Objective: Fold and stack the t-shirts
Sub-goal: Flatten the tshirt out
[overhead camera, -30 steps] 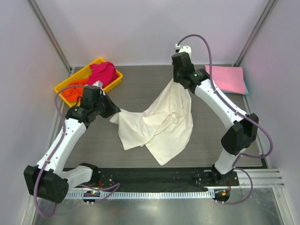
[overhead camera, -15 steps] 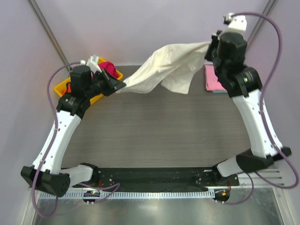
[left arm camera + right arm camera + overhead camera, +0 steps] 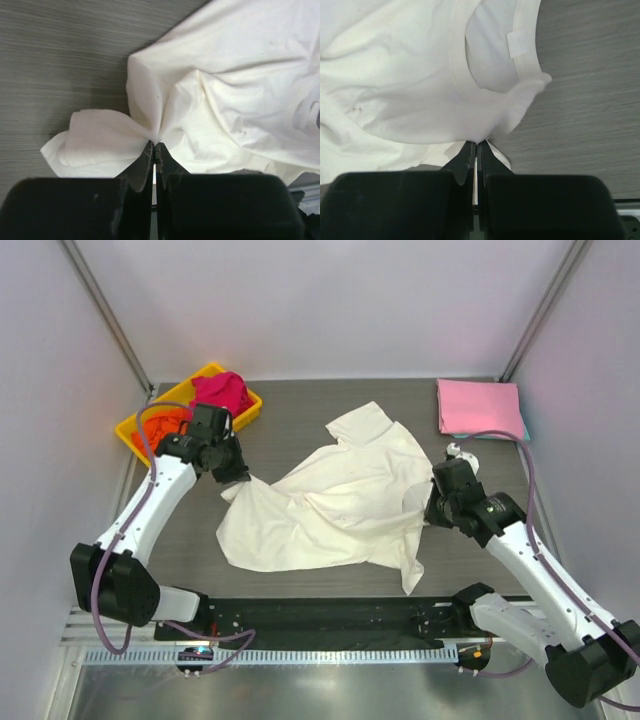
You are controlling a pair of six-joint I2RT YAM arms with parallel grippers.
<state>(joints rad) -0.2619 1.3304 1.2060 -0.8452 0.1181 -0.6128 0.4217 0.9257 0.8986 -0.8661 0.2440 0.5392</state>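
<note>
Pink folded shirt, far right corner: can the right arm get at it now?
Likely not yet: the right tool is shut on the cream shirt; otherwise nothing blocks the pink shirt.

A yellow tray (image 3: 128, 428) sits askew in the table's far left corner, its long side angled to the back wall. The tabletop (image 3: 330, 410) is dark grey with a fine wood grain. Along its near edge runs a black strip (image 3: 330, 615) and then a toothed metal rail (image 3: 350, 652). Pale lilac walls (image 3: 330, 300) close in on three sides.
</note>
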